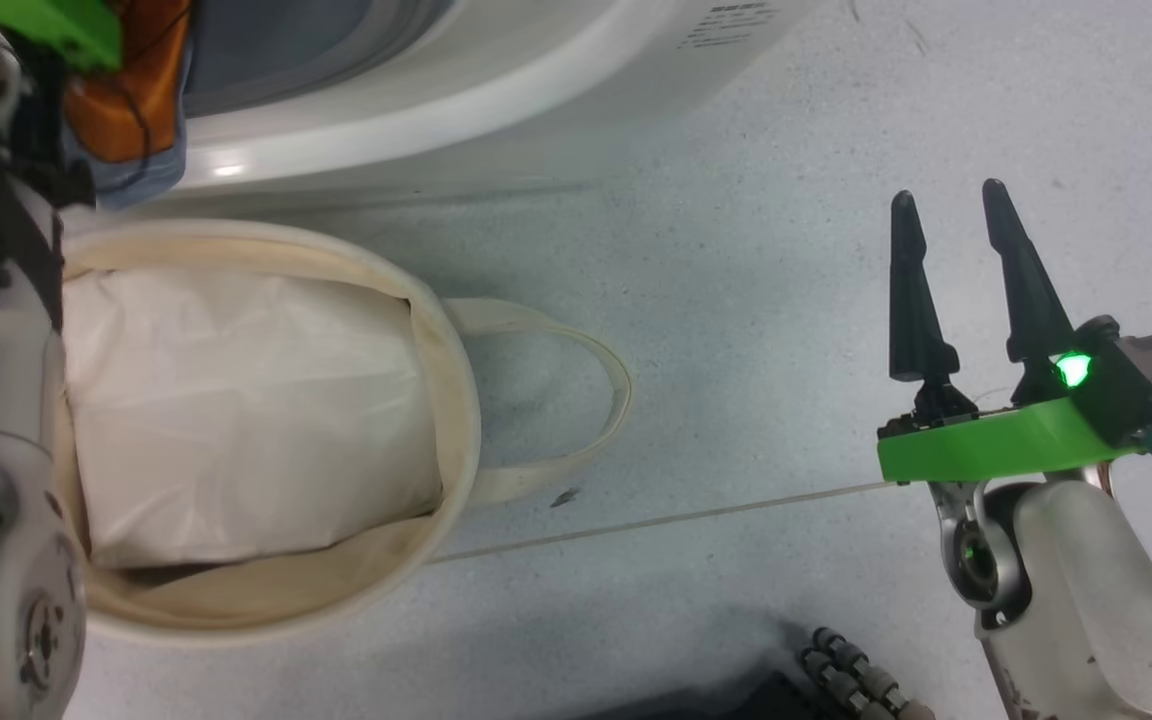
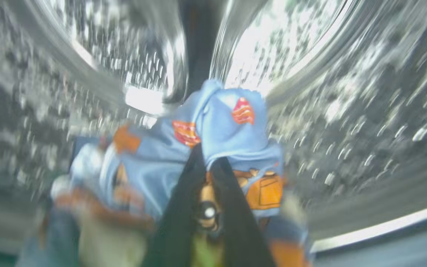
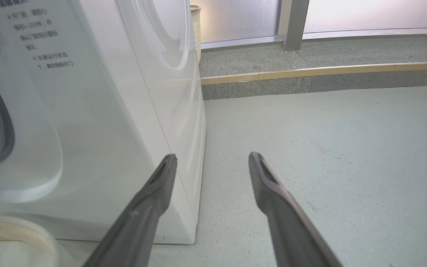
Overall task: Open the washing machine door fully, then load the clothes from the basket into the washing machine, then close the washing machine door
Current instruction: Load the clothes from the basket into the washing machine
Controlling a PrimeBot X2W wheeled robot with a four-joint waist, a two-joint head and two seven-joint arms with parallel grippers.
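blue, orange-printed clothes [image 2: 222,126] pinched in closed left claw [image 2: 207,157] inside steel drum [image 2: 365,92]; right claw [image 1: 948,200] wide, empty.

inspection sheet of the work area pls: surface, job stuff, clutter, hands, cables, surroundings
surface: grey speckled floor
job's things: clothes inside the steel drum of the washing machine; basket on the floor before it
clutter: white padded cloth in the basket
hands: left hand shut on the clothes; right hand open, holding nothing
cables: thin pale line across the floor, cord or seam unclear; dark ribbed hose
surroundings: raised step, frosted window, woven bin behind the machine
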